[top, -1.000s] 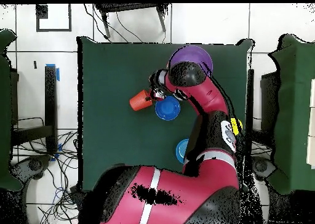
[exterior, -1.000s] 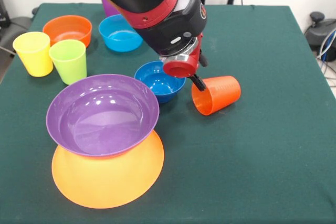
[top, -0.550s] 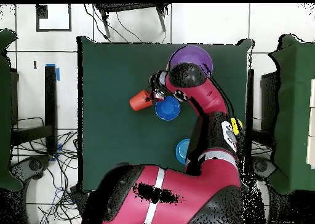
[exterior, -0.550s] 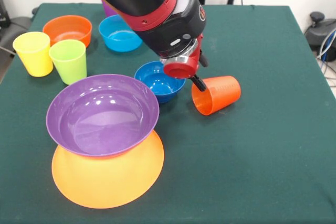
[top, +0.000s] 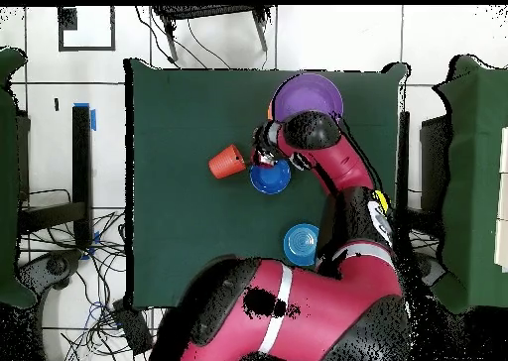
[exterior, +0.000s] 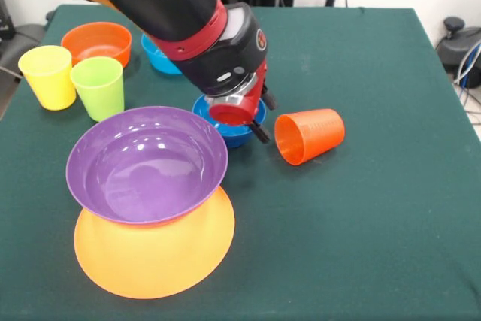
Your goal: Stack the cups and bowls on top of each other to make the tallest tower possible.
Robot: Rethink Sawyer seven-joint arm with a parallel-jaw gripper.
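Moved: pincer (exterior: 255, 129) has shifted away from the orange-red cup (exterior: 310, 135), now over the dark blue bowl (exterior: 234, 134).
Cup: on its side on the bench (exterior: 376, 208).
Pincer state: open and empty.

A table (exterior: 391, 208) covered in dark green cloth is shown. Directly on it are found a yellow-orange plate (exterior: 154, 257), a dark blue bowl (exterior: 239, 134), a light blue bowl (exterior: 154, 56), an orange bowl (exterior: 96, 41), a yellow cup (exterior: 47, 74) and a lime green cup (exterior: 98, 86) — both upright — and an orange-red cup (exterior: 310, 134), lying on its side.

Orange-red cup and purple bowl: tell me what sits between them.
In the front view, the dark blue bowl and the gripper sit between orange-red cup and purple bowl.
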